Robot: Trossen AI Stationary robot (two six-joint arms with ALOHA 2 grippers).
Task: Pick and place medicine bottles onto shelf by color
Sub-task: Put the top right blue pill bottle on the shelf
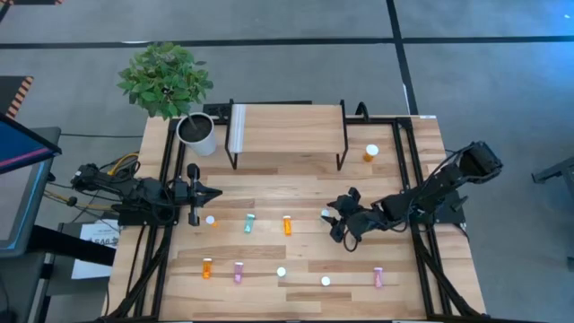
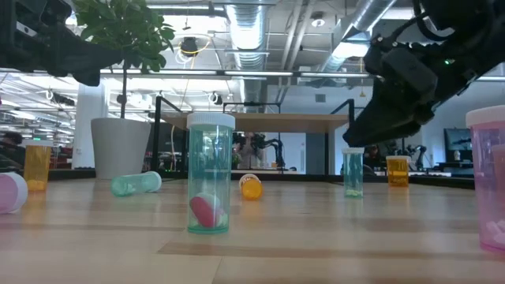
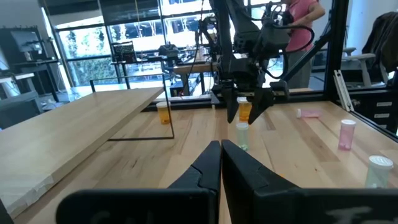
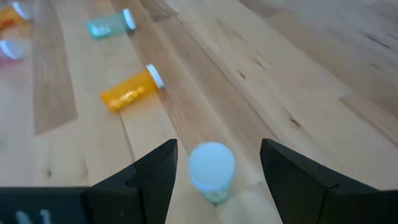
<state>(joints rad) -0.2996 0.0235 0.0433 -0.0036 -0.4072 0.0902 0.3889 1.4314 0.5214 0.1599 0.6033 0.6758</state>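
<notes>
Because it stands upright with its white cap up, the small teal bottle [image 4: 211,172] suits a grasp from above; it sits on the table [image 1: 395,193] in front of the shelf [image 1: 287,127], toward the right. Around it the right gripper [image 4: 214,167] hangs with 2 fingers apart (nothing held yet). Left of the shelf's front, the left gripper [image 3: 221,163] waits, fingers together.

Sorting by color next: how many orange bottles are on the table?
5 orange bottles: one right of the shelf, one lying mid-table, one front-left, one by the left gripper, one under the right arm. White-capped upright ones may hide colour.
</notes>
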